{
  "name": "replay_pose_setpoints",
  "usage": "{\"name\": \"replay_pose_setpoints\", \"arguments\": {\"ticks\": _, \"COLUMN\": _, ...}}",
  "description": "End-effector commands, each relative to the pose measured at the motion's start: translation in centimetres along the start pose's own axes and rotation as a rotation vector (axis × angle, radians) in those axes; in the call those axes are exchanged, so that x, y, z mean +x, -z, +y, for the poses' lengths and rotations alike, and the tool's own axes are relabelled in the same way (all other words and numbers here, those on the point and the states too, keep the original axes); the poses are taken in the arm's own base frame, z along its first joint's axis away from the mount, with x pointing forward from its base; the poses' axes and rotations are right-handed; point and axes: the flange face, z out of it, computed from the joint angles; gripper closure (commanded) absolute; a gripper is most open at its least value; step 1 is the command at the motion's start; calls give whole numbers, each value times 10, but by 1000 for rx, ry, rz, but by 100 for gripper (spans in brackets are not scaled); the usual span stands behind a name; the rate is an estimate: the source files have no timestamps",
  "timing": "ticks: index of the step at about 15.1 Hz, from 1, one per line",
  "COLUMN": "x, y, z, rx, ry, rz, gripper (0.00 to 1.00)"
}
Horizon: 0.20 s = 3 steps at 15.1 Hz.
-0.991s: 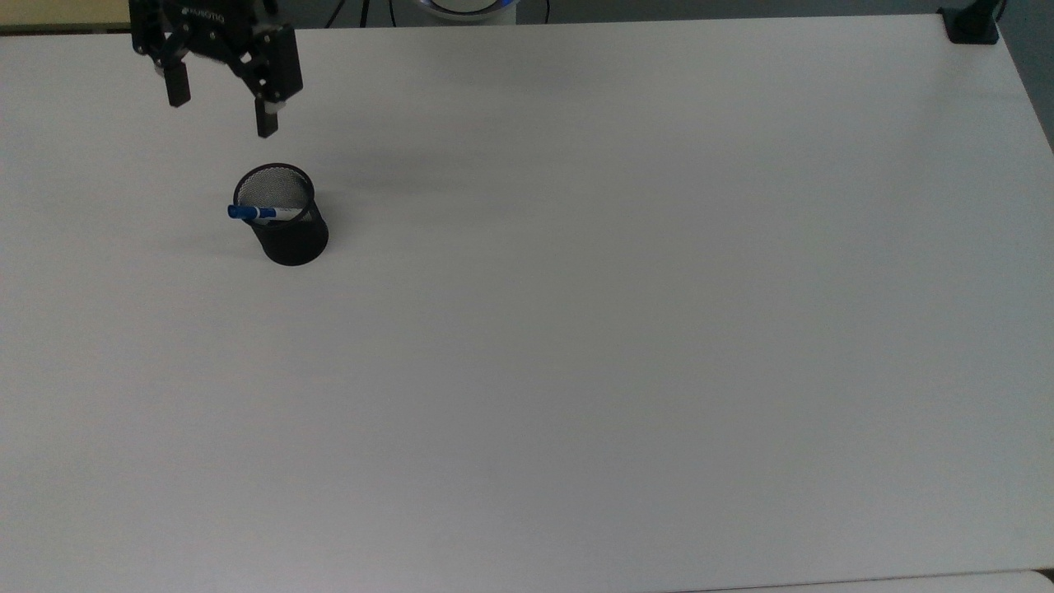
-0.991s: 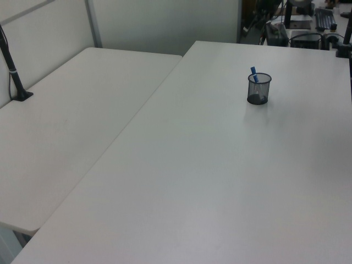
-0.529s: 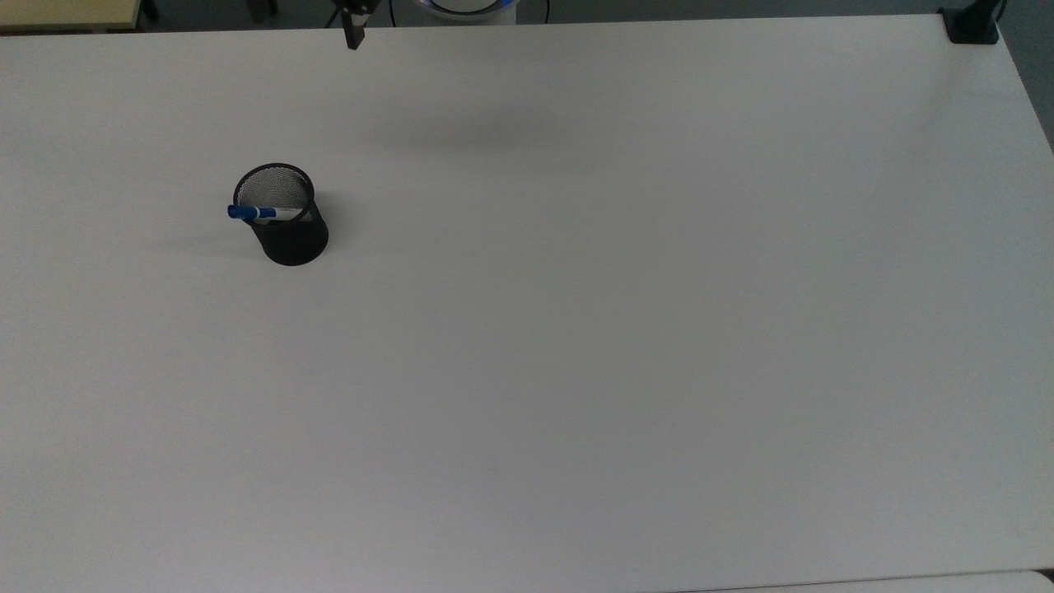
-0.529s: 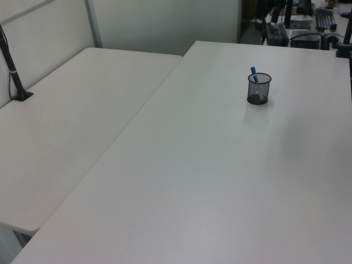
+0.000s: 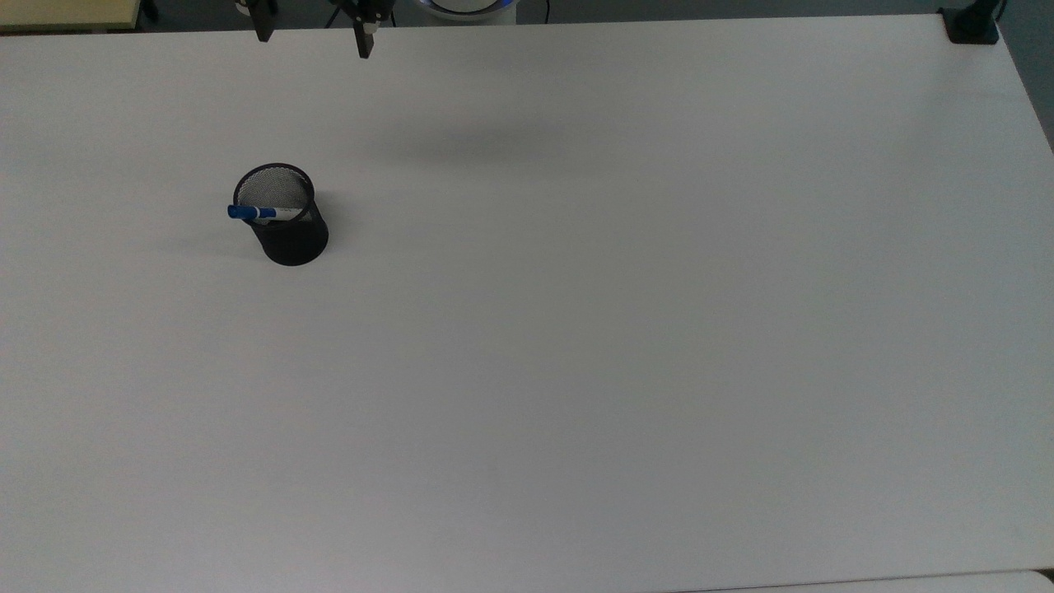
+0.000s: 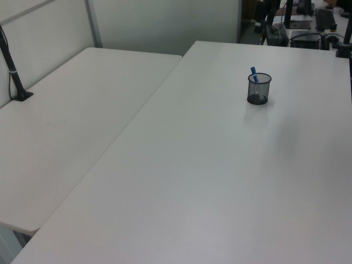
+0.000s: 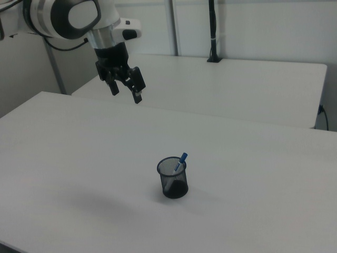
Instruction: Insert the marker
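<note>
Right view has the cup (image 7: 173,181), a round black mesh cylinder with an open top, standing upright on the smooth white tabletop (image 7: 253,174). Inside it leans the marker (image 7: 179,162), a slim white barrel with a blue cap poking above the rim toward the right view's right; its lower end rests at the bottom of the cup.

In the top view the marker (image 5: 262,213) lies across the cup's (image 5: 284,216) mouth, cap over the rim on the top view's left, and the light tabletop (image 5: 576,329) shows through the weave. In the left view the blue cap (image 6: 253,72) stands just above the cup (image 6: 258,89).

Well apart from the cup, raised above the tabletop in the right view, hangs the black pincer (image 7: 125,88) on a glossy white arm (image 7: 73,18). Its two fingers are spread, nothing between them. The fingertips (image 5: 364,45) show at the top view's upper edge.
</note>
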Motion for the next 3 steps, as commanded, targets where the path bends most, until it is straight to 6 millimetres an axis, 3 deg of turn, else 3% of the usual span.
{"name": "replay_pose_setpoints", "arguments": {"ticks": 1, "x": 2, "y": 4, "z": -6, "rx": -2, "ry": 42, "rz": 4, "gripper": 0}}
{"name": "replay_pose_setpoints", "arguments": {"ticks": 3, "x": 2, "y": 3, "z": -5, "rx": -17, "ry": 42, "rz": 2, "gripper": 0}}
